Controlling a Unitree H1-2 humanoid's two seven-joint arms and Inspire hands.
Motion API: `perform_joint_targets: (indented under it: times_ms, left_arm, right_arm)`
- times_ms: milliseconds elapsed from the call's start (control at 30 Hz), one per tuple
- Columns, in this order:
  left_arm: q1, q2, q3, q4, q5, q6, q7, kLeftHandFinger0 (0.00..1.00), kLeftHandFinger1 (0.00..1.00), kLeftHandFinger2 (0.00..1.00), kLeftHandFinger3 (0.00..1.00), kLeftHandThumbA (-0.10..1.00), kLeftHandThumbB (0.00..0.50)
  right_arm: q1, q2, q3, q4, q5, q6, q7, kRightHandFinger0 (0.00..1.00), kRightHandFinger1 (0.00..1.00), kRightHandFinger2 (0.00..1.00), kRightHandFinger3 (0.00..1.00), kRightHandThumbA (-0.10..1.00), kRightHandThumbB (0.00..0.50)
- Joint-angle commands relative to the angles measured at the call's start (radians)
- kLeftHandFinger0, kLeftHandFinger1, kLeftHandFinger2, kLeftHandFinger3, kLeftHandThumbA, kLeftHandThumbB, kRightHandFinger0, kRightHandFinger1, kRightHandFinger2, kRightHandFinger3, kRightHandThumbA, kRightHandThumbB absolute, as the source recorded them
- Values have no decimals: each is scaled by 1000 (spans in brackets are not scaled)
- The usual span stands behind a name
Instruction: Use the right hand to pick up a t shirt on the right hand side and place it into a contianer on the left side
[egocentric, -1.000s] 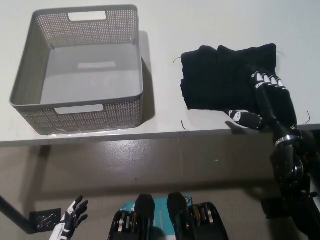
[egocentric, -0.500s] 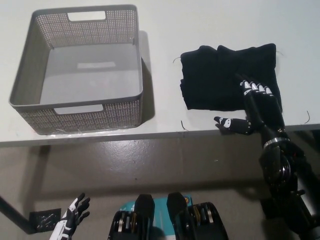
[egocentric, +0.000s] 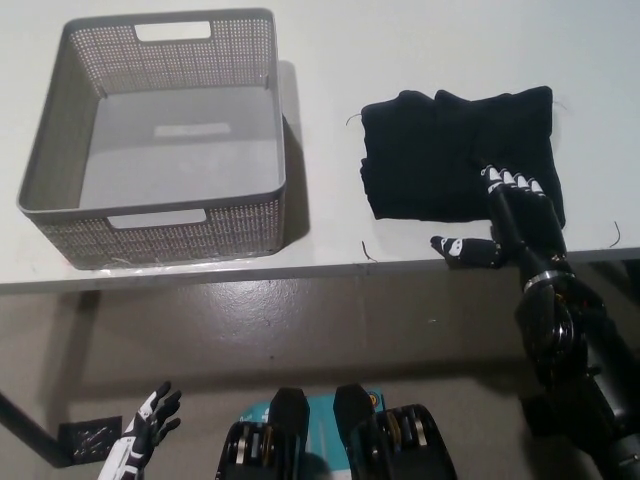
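Observation:
A folded black t-shirt (egocentric: 450, 150) lies on the white table at the right. My black right hand (egocentric: 512, 215) rests at the shirt's near right corner, fingers spread flat over the cloth edge and thumb stretched out left over the table; it is open and holds nothing. A grey perforated container (egocentric: 160, 140) with cut-out handles stands empty on the left of the table. My white left hand (egocentric: 145, 435) hangs low at the bottom left, below the table, with its fingers apart.
The table's front edge (egocentric: 300, 272) runs across the middle of the picture, with grey floor below it. A bare strip of table separates the container from the shirt. A dark plate (egocentric: 85, 438) lies on the floor at the lower left.
My right hand has slid left and slightly toward the table edge along the shirt's near side, then nearly stopped. The shirt and container have not moved.

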Motion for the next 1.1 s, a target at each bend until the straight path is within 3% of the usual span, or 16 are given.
perform_joint_targets:
  times_ms: [0, 67, 633, 667, 700, 733, 767, 800, 833, 867, 967, 1067]
  left_arm:
    - [0, 21, -7, -26, -1, -31, -10, 1000, 1000, 1000, 1000, 1000, 345]
    - [3, 22, -9, -29, -4, -31, -12, 1000, 1000, 1000, 1000, 1000, 362]
    - [5, 32, -6, -42, -8, -31, -17, 1000, 1000, 1000, 1000, 1000, 350]
    - [4, 31, -7, -46, -11, -31, -18, 1000, 1000, 1000, 1000, 1000, 358]
    - [5, 29, -8, -50, -11, -31, -18, 1000, 1000, 1000, 1000, 1000, 352]
    - [5, 29, -8, -51, -11, -31, -19, 1000, 1000, 1000, 1000, 1000, 352]
    - [4, 29, -9, -53, -9, -31, -18, 1000, 1000, 1000, 1000, 1000, 353]
    - [4, 30, -10, -56, 1, -31, -11, 1000, 1000, 1000, 1000, 1000, 361]
    - [6, 28, -9, -58, -5, -31, -13, 1000, 1000, 1000, 1000, 1000, 363]
    - [8, 28, -8, -59, -6, -31, -12, 1000, 1000, 1000, 1000, 1000, 361]
    - [8, 29, -7, -60, -6, -31, -12, 1000, 1000, 1000, 1000, 1000, 361]
    - [10, 31, -10, -62, -11, -31, -21, 1000, 1000, 1000, 1000, 1000, 353]
  right_arm:
    - [-70, -7, -4, 29, 54, -71, -29, 1000, 1000, 1000, 1000, 965, 500]
    - [-72, -9, -5, 40, 63, -78, -26, 1000, 1000, 1000, 1000, 966, 500]
    - [-163, 42, 16, 295, 98, -198, -149, 1000, 1000, 1000, 1000, 1000, 500]
    - [-171, 71, -22, 353, 138, -309, -273, 1000, 1000, 1000, 1000, 481, 342]
    - [-172, 94, -58, 385, 181, -396, -349, 1000, 1000, 1000, 1000, 254, 229]
    - [-173, 99, -67, 395, 191, -418, -364, 1000, 1000, 1000, 1000, 59, 251]
    - [-174, 106, -79, 408, 194, -448, -408, 1000, 1000, 1000, 1000, -68, 202]
    - [-176, 120, -96, 425, 205, -482, -456, 826, 864, 942, 967, -99, 164]
    - [-176, 125, -96, 431, 201, -505, -486, 627, 658, 775, 844, -100, 163]
    - [-176, 129, -99, 436, 201, -516, -495, 550, 569, 696, 772, -100, 146]
    - [-182, 133, -102, 455, 198, -533, -509, 502, 509, 640, 724, -100, 144]
    - [-165, 124, -103, 471, 189, -572, -555, 551, 601, 742, 776, -100, 147]
